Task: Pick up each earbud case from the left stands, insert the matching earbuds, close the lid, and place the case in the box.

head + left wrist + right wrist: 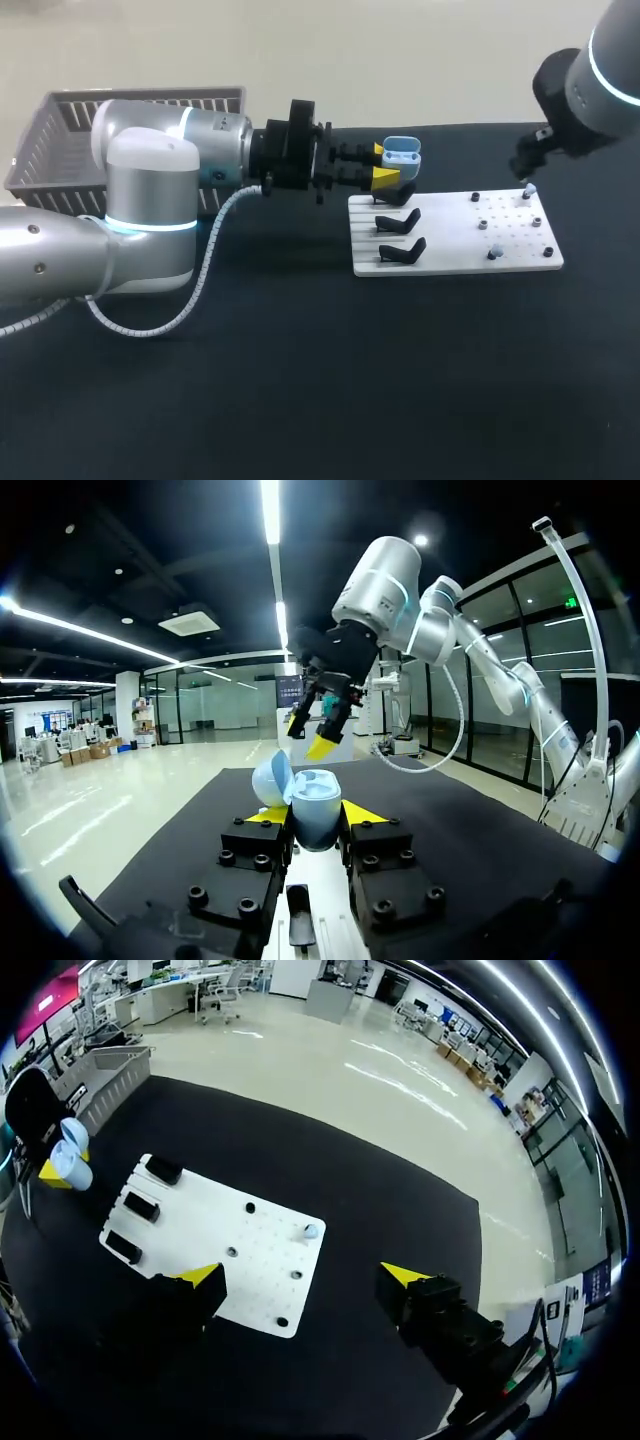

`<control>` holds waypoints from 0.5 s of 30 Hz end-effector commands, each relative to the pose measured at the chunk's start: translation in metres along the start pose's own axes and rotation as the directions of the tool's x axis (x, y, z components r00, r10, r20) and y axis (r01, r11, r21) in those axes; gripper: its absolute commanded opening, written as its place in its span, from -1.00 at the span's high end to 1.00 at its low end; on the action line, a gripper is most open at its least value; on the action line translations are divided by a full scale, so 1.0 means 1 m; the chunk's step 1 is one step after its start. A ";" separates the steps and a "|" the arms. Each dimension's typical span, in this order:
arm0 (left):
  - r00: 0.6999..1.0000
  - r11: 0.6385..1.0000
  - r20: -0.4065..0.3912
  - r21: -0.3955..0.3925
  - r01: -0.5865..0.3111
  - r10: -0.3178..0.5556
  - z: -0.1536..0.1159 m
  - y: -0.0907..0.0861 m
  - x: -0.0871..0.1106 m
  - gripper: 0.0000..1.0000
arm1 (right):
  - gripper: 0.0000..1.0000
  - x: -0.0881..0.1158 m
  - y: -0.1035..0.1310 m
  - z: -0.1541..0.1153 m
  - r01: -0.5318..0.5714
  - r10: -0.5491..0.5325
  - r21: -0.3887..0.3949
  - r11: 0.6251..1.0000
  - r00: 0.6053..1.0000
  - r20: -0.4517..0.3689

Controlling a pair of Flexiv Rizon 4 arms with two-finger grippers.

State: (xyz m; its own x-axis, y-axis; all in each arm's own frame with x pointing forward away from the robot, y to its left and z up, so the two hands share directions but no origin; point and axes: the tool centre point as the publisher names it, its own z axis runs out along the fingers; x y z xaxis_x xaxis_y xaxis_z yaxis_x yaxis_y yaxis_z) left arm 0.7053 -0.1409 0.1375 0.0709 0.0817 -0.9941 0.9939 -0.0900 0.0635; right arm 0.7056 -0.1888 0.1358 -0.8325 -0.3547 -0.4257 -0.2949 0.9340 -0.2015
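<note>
The left end effector has its 2 yellow tips closed on the pale blue earbud case. The lid is flipped open and the case is held in the air just over the far stand of the white board. The right end effector hangs wide open and empty above the board, near a small earbud. My worry is the grip: only the case's lower body looks pinched, so pressing an earbud in could twist it or make it slip free.

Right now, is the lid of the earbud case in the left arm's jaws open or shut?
Open: the lid is swung back beside the earbud case, leaving its top uncovered.
</note>
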 end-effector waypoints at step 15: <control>1.000 1.000 0.002 -0.001 -0.001 0.001 0.000 0.000 0.001 1.00 | -1.00 -0.007 -0.004 0.061 -0.069 0.077 0.053 0.996 0.979 -0.187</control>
State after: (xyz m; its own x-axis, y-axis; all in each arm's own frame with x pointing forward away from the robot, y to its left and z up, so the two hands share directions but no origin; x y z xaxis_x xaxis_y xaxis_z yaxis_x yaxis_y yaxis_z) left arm 0.7054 -0.1409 0.1375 0.0709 0.0817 -0.9941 0.9939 -0.0899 0.0635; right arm 0.7319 -0.1968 0.0907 -0.9183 -0.2744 -0.2853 -0.2167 0.9516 -0.2179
